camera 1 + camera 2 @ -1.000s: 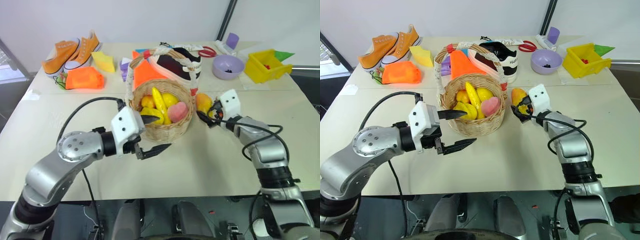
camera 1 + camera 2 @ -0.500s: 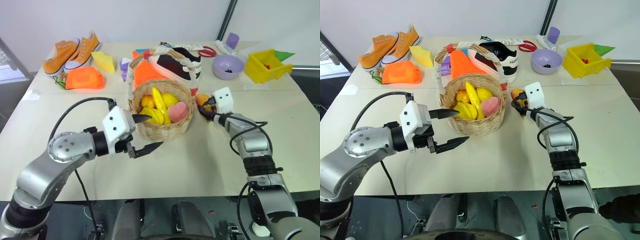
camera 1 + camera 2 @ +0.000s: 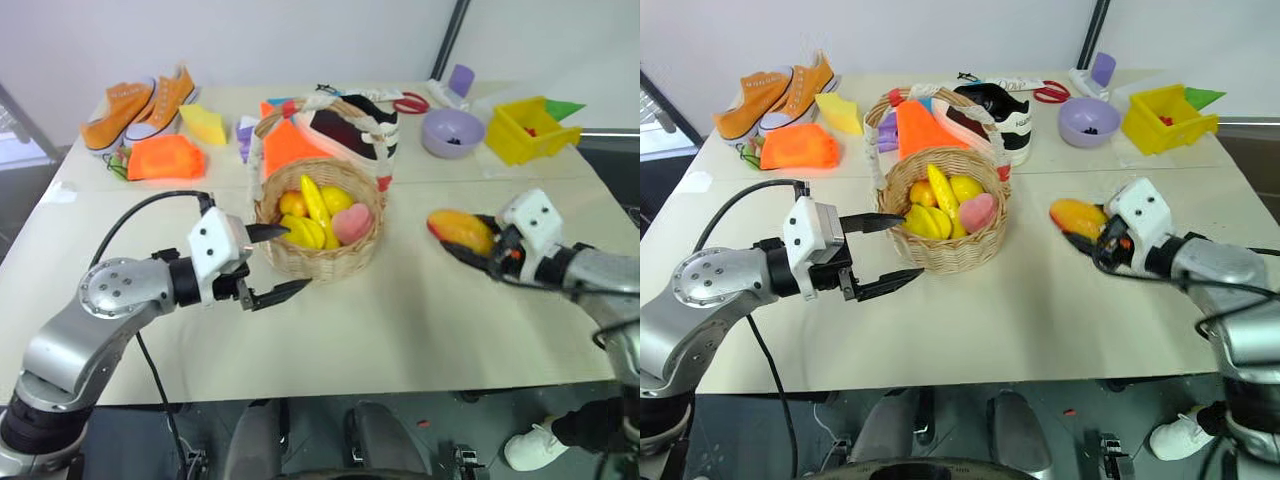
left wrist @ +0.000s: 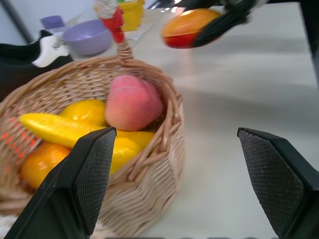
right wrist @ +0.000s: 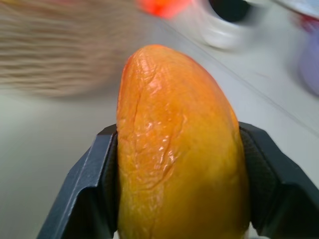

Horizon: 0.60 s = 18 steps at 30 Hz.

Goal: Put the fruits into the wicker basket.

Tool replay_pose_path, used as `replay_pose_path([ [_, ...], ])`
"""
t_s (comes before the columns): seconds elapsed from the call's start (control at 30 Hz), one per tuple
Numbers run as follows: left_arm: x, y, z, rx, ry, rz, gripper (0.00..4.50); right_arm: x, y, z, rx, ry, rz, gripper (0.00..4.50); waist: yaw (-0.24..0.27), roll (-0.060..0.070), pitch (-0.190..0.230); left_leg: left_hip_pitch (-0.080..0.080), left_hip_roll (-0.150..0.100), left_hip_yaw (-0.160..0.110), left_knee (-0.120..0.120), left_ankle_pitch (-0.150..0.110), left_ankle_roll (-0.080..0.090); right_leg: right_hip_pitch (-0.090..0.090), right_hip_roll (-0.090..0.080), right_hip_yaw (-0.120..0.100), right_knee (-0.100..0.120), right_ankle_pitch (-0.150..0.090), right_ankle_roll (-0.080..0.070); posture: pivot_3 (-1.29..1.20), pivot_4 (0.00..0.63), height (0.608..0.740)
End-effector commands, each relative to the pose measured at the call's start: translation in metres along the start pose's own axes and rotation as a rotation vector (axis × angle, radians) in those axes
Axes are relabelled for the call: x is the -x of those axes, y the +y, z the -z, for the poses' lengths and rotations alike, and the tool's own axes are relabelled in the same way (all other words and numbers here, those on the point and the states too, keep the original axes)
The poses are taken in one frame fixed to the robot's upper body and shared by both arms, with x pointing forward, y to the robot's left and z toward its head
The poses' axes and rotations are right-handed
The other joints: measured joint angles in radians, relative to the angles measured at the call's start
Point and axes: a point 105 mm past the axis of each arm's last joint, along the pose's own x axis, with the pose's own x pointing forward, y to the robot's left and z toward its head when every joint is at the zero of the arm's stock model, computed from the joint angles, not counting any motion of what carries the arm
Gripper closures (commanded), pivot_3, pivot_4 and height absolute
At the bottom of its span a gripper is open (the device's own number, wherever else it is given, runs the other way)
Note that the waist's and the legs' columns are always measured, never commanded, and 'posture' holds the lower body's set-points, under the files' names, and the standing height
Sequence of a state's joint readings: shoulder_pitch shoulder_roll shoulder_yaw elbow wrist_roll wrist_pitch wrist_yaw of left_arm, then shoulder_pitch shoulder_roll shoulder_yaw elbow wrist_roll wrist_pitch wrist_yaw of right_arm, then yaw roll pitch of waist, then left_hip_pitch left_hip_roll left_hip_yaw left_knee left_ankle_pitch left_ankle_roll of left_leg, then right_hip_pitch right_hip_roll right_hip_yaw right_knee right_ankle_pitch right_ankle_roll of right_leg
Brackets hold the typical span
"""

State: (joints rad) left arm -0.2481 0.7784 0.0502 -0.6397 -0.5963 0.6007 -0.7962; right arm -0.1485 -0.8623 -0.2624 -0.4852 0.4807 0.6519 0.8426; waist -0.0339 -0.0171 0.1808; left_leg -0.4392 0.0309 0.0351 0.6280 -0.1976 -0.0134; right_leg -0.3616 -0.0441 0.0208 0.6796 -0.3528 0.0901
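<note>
Right gripper [image 3: 1090, 232] clamped on the mango [image 3: 1077, 214]: both black fingers [image 5: 87, 186] press its sides, fruit sticking out past the fingertips, held clear above the table [image 3: 1040, 320]. Gripper points toward the wicker basket [image 3: 945, 250], which sits well apart from it, off its tip on the left-arm side.

Left gripper [image 3: 272, 263] empty, fingers spread wide apart. Upper finger [image 3: 268, 232] reaches the near rim of the basket; whether it touches the wicker, cannot tell. Lower finger hangs just outside the basket wall, above the table.

Inside the basket, straight ahead of the left gripper: banana [image 4: 60, 130] lying across, pink peach [image 4: 133, 102] against the far wall, small yellow fruit [image 4: 88, 110] behind the banana, small orange fruit [image 4: 40, 162] low at the near side. Taped handle arches over them.

Farther beyond the basket from both grippers: orange cloth [image 3: 798, 147], orange shoes [image 3: 775, 88], purple bowl [image 3: 1087, 120], yellow bin [image 3: 1165, 117]
</note>
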Motion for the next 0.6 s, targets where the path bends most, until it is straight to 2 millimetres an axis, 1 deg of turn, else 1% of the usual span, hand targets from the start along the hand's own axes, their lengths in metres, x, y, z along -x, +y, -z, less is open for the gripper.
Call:
replay_pose_path([
  [0.03,0.017,0.013,-0.003,-0.031,-0.004,-0.022,0.33,-0.007,0.032,-0.050,0.081,-0.149,-0.146,2.00,-0.011,0.000,0.000,0.001,0.000,0.000,0.000,0.000,0.000,0.000,0.000,0.000,0.000,0.000,0.000,0.00,0.150,0.733],
  [0.07,0.020,0.014,-0.001,-0.029,0.004,-0.025,0.33,-0.011,0.036,-0.056,0.086,-0.169,-0.156,2.00,-0.012,0.000,0.000,0.001,0.000,0.000,0.000,0.000,0.000,0.001,0.000,0.000,0.001,0.000,0.000,0.00,0.150,0.733],
  [0.1,0.024,0.019,0.002,-0.034,0.019,-0.040,0.33,-0.021,0.039,-0.068,0.091,-0.205,-0.152,2.00,-0.012,0.000,0.000,0.002,0.000,0.000,0.000,0.000,0.000,0.001,0.000,0.001,0.001,0.000,0.000,0.00,0.150,0.733],
  [0.17,0.034,0.028,0.009,-0.031,0.044,-0.080,0.33,-0.047,0.044,-0.089,0.108,-0.248,-0.133,2.00,-0.013,-0.001,0.001,0.004,0.000,0.001,0.000,0.000,0.000,0.002,0.000,0.001,0.001,0.000,0.000,0.00,0.150,0.733],
  [0.23,0.041,0.032,0.013,-0.026,0.056,-0.099,0.33,-0.070,0.044,-0.101,0.091,-0.250,-0.103,2.00,-0.009,-0.001,0.001,0.004,0.000,0.001,0.000,0.000,-0.001,0.001,0.000,0.001,0.001,0.000,-0.001,0.00,0.150,0.733],
  [0.3,0.043,0.033,0.014,-0.026,0.059,-0.105,0.33,-0.083,0.043,-0.106,0.068,-0.238,-0.080,2.00,0.001,-0.002,0.001,0.002,0.000,0.001,-0.001,0.000,-0.001,-0.001,-0.001,0.001,0.001,-0.001,-0.002,0.00,0.150,0.733],
  [0.37,0.047,0.035,0.016,-0.024,0.067,-0.123,0.33,-0.106,0.043,-0.109,0.050,-0.221,-0.058,2.00,0.012,-0.002,0.000,-0.004,-0.001,0.001,0.000,0.000,-0.001,-0.006,-0.003,0.000,0.001,0.000,-0.001,0.00,0.150,0.733],
  [0.43,0.048,0.035,0.018,-0.023,0.072,-0.140,0.33,-0.125,0.044,-0.106,0.051,-0.199,-0.031,2.00,0.018,-0.002,0.000,-0.006,-0.002,0.002,0.001,0.000,-0.001,-0.008,-0.004,0.001,0.001,0.000,-0.001,0.00,0.150,0.733],
  [0.5,0.048,0.033,0.019,-0.020,0.070,-0.148,0.33,-0.131,0.043,-0.106,0.072,-0.205,-0.020,2.00,0.020,-0.002,0.000,-0.006,-0.002,0.002,0.001,0.000,-0.001,-0.008,-0.004,0.001,0.001,0.000,-0.001,0.00,0.150,0.733],
  [0.53,0.048,0.032,0.019,-0.018,0.069,-0.151,0.33,-0.130,0.043,-0.108,0.079,-0.219,-0.023,0.98,0.021,-0.002,0.000,-0.006,-0.002,0.002,0.000,0.000,-0.001,-0.009,-0.004,0.001,0.002,0.000,-0.001,0.00,0.150,0.733],
  [0.57,0.048,0.031,0.019,-0.015,0.068,-0.155,0.33,-0.127,0.044,-0.111,0.093,-0.238,-0.022,0.60,0.021,-0.002,0.000,-0.006,-0.002,0.002,0.000,0.000,-0.001,-0.009,-0.004,0.000,0.002,0.000,-0.001,0.00,0.150,0.733],
  [0.6,0.048,0.030,0.019,-0.013,0.068,-0.158,0.33,-0.124,0.044,-0.113,0.109,-0.254,-0.019,0.11,0.020,-0.002,0.000,-0.006,-0.002,0.002,0.000,0.000,-0.001,-0.009,-0.004,0.001,0.002,0.000,-0.001,0.00,0.150,0.733],
])
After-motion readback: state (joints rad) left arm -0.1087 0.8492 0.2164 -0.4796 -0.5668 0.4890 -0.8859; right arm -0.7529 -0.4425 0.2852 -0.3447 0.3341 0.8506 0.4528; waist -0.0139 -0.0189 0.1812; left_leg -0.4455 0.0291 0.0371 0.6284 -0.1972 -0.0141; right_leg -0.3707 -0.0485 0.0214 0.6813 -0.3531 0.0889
